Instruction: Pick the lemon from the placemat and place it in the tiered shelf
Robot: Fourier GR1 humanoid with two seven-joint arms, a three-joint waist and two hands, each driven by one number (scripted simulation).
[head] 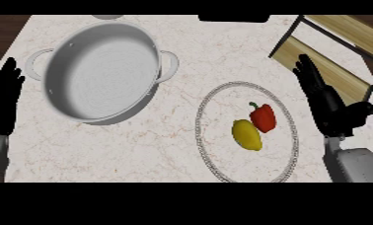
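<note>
The counter (182,46) is pale cream marble with faint tan veining. The lemon (247,134) is bright yellow; touching it on the far right, the bell pepper (264,118) is red with a green stem. The round placemat (211,120) is marble-pale with a grey beaded rim. The pot (98,71) at the left is light grey. The tiered shelf (342,51) has tan wood boards in a black frame. Both hands are black.
</note>
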